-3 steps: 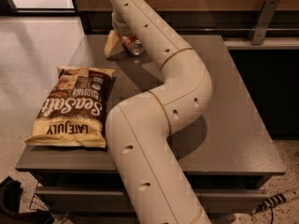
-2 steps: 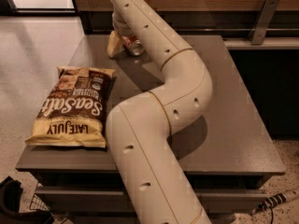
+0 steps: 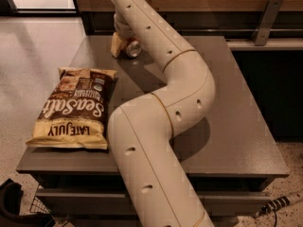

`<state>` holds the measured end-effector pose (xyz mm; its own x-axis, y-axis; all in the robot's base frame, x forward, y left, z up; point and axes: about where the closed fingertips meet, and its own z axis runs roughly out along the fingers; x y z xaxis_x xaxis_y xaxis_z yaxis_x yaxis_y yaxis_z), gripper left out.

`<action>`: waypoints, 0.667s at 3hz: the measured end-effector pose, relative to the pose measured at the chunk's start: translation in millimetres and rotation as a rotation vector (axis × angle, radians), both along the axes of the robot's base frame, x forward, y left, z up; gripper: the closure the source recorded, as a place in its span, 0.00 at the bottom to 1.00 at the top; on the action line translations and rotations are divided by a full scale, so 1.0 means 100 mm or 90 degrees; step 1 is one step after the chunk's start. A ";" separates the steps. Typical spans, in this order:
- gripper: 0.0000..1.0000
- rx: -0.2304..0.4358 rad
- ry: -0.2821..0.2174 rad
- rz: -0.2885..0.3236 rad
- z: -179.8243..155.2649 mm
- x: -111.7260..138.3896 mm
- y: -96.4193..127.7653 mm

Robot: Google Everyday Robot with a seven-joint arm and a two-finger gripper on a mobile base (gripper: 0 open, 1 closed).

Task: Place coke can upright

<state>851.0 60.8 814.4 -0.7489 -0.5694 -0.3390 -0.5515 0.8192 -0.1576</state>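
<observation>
Fingers (image 3: 117, 44) first, since that is what I watch: one tan finger shows at the far end of the desk (image 3: 246, 126), just to the left of the coke can (image 3: 134, 48). Its partner is hidden behind the arm, so I cannot tell whether the pair is pinching the can or only standing beside it. Working across from my left, a dark shape (image 3: 12, 205) sits low on the pale floor by the desk's front corner. Above it, on the left part of the desk, a brown and tan Late July sea salt chip bag (image 3: 75, 109) lies flat, with its lettering upside down from where I look. Its far edge is near the can but apart from it. Beyond the bag, the gripper (image 3: 124, 46) is down at the desk's far edge, left of centre. The can is there with it, a little red showing and its round silver end turned toward my camera, so it reads as tipped rather than standing. It rests on the surface. The cream arm (image 3: 184, 84) runs from the gripper toward me, bends out over the middle of the desk and doubles back to the lower edge of my view. To the right, a grey metal bracket (image 3: 265, 20) stands against the wooden wall, and a cable (image 3: 279, 205) lies on the speckled floor.
</observation>
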 end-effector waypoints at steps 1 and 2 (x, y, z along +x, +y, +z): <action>0.71 0.000 0.000 0.000 0.04 0.00 0.00; 0.93 0.000 0.000 0.000 0.04 -0.01 0.00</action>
